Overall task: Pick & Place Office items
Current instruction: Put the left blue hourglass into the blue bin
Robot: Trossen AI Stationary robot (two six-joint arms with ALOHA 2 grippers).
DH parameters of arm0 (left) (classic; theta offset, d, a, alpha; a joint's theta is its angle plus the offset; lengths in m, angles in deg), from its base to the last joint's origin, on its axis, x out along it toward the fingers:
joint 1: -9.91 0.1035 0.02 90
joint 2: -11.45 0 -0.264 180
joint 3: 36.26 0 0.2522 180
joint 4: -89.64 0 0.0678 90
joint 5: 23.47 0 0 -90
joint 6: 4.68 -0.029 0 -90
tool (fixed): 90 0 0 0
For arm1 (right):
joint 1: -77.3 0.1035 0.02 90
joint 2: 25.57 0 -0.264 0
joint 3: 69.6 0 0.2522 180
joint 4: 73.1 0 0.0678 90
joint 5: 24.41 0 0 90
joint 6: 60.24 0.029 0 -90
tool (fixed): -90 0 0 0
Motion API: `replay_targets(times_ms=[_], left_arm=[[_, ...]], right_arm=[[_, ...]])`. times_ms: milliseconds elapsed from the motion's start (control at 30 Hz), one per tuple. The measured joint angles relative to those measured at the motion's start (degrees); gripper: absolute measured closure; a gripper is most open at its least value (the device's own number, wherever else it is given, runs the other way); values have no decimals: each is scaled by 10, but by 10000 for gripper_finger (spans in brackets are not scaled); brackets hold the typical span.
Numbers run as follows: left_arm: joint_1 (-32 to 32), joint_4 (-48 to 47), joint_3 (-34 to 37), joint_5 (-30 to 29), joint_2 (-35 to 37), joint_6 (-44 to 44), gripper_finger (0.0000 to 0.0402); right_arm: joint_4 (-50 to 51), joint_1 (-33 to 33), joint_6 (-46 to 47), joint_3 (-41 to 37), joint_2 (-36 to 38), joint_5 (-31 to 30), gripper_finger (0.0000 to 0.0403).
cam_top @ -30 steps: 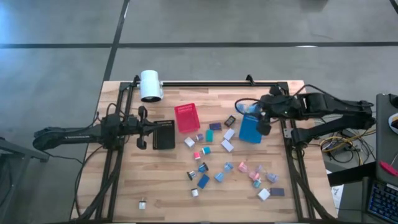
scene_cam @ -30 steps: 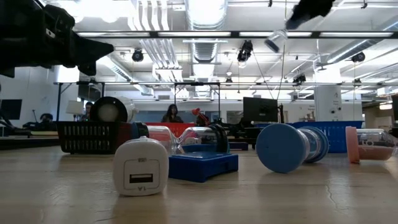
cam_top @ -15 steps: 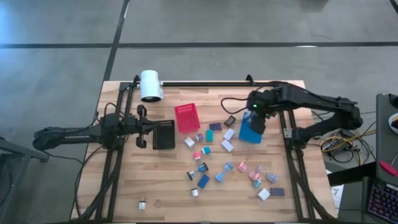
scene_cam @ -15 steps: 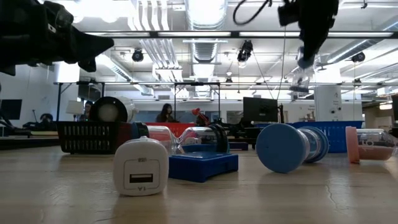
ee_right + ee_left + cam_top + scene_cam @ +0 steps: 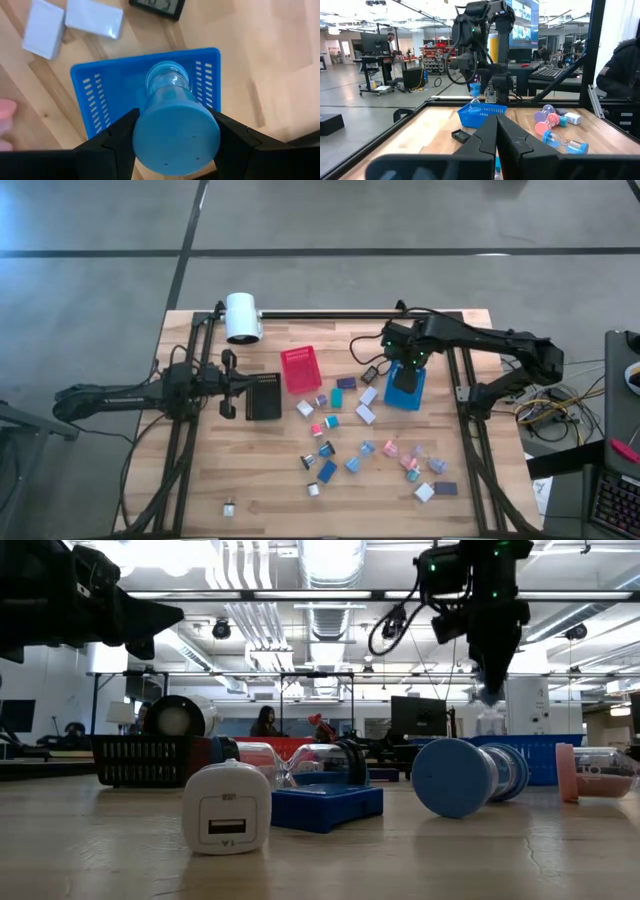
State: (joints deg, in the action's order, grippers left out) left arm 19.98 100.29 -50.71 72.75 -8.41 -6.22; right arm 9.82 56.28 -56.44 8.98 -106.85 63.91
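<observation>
Office items point(image 5: 365, 442) lie scattered across the wooden worktop point(image 5: 270, 480). One, a blue-capped hourglass timer point(image 5: 172, 120), is pinched in the right gripper point(image 5: 175, 132) jaws. A second ago the arm was higher up; now it hangs directly over the blue bin point(image 5: 404, 387), so release looks near. The left gripper point(image 5: 496, 131) waits beside the black bin point(image 5: 264, 395), jaws pressed together.

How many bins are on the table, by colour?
red bin: 1
blue bin: 1
black bin: 1
Total: 3
</observation>
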Motion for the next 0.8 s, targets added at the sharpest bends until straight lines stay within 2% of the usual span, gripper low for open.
replay_targets(times_ms=[533, 800], left_arm=[[0, 0, 0, 2, 0, 13, 387], [0, 8, 0, 2, 0, 28, 390]], right_arm=[[-95, -33, -17, -90, -1, 19, 209], [-116, -33, -24, -102, -18, 25, 209]])
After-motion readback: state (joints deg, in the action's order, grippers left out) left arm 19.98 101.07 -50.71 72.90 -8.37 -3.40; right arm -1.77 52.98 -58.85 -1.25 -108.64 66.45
